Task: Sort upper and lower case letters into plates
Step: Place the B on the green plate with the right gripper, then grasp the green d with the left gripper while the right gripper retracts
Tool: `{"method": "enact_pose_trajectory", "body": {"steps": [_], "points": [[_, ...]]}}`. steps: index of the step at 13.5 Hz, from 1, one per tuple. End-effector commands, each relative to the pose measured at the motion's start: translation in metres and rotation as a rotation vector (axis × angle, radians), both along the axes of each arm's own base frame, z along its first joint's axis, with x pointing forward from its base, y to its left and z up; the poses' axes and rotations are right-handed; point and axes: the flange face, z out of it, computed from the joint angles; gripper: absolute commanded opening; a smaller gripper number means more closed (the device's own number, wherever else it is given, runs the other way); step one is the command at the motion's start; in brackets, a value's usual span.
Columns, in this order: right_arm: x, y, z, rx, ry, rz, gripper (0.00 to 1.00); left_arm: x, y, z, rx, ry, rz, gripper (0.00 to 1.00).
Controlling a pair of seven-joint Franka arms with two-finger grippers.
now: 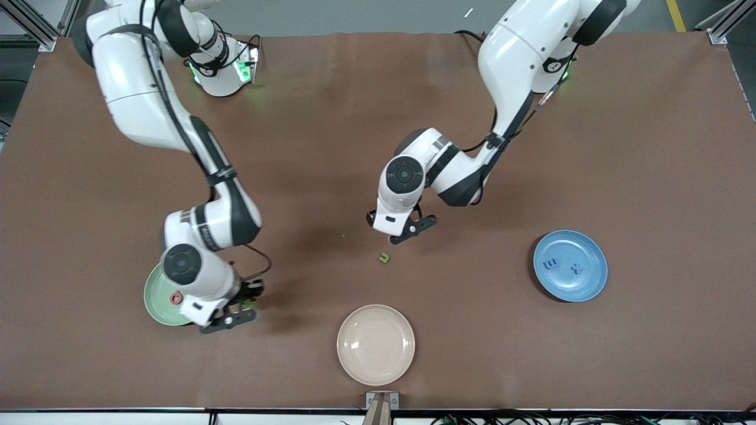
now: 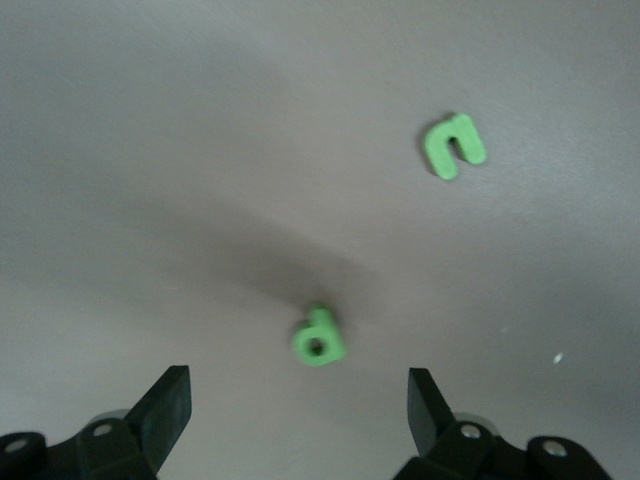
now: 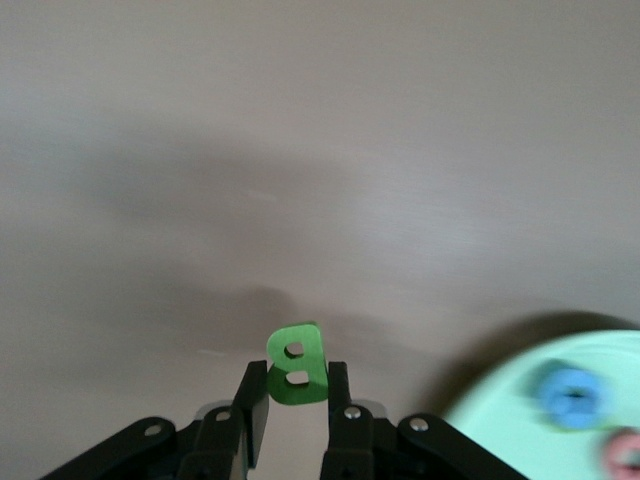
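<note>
On the brown desk (image 1: 331,118), the right gripper (image 3: 290,415) pinches a green letter B (image 3: 296,366) beside the mint plate (image 1: 155,301) near the right arm's end; the left gripper (image 2: 298,400), spread wide, hangs over two green letters (image 2: 320,338) mid-desk; blue plate (image 1: 585,283) carries two blue letters (image 1: 553,264); aluminium framing (image 1: 35,23) stands at the corners

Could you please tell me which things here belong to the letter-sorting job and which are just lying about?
Job: mint green plate, blue plate, green B gripped by right gripper, green letters under open left gripper.
Lying about: cream plate.
</note>
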Motion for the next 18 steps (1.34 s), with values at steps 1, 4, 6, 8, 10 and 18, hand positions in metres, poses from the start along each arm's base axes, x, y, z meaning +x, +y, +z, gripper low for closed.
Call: {"method": "enact_pose_trajectory", "body": {"steps": [1,4,6,8,10,18], "points": [[0.005,-0.037,0.015,0.011,0.003,0.040,0.04,0.006,-0.012,-0.015,0.005,-0.066,0.055,0.86],[0.007,-0.070,0.021,0.005,0.014,0.076,0.04,0.003,-0.011,-0.022,0.040,-0.085,0.059,0.78],[0.006,-0.103,0.020,0.009,0.048,0.090,0.07,0.002,-0.010,-0.026,0.053,-0.083,0.098,0.76],[-0.001,-0.118,0.011,0.009,0.105,0.067,0.13,0.001,-0.010,-0.027,0.060,-0.082,0.132,0.74],[-0.005,-0.121,0.008,0.010,0.140,0.053,0.54,-0.004,-0.007,-0.030,0.075,-0.073,0.163,0.70],[-0.007,-0.136,0.103,0.009,0.060,0.007,1.00,-0.020,-0.001,-0.029,0.105,-0.054,0.236,0.57]]}}
